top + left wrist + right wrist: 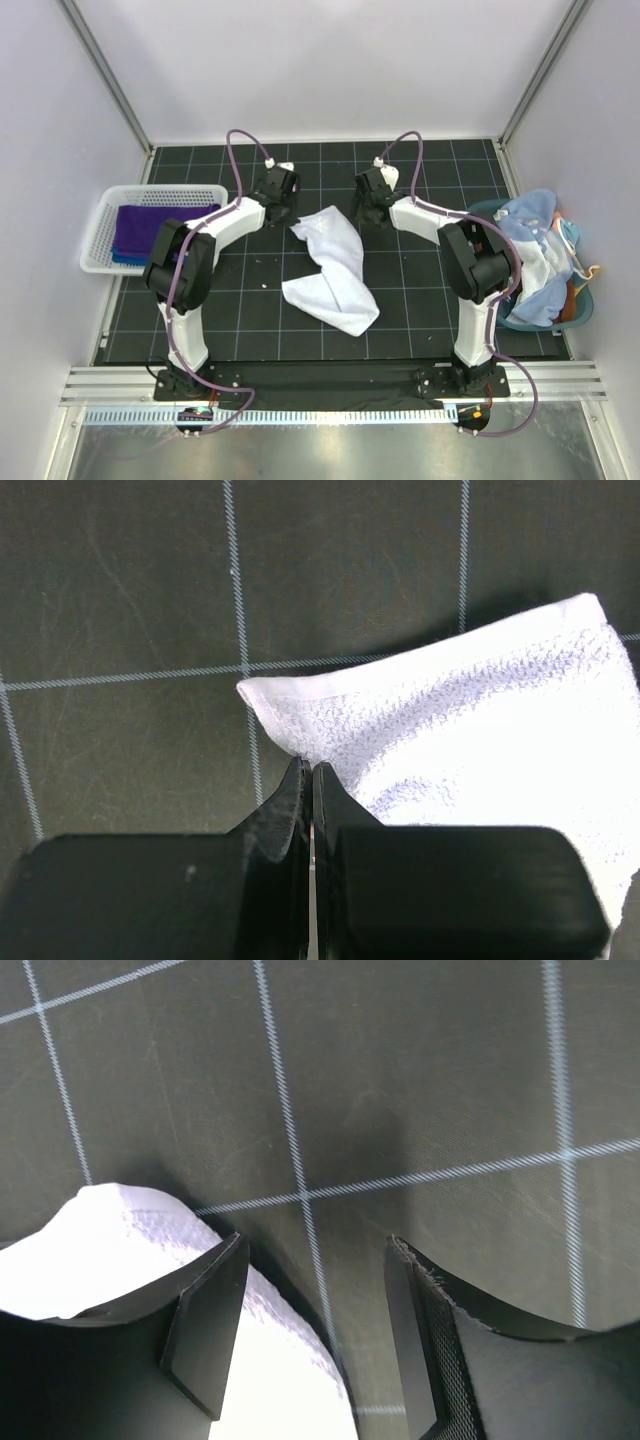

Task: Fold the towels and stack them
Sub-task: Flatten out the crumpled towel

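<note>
Sets left jaws, pressed together, at far left hem of white towel, rumpled mid-worktop, likely anchoring it. Hangs right jaws spread beside its far right edge, seemingly free to regrasp.

Bright even light, soft shadows; white towel blown out in wrist views; jaws near-black, slightly soft.

Black gridded mat: 1 white towel crumpled at centre, 1 white perforated basket at left edge, 1 teal tub at right edge.
</note>
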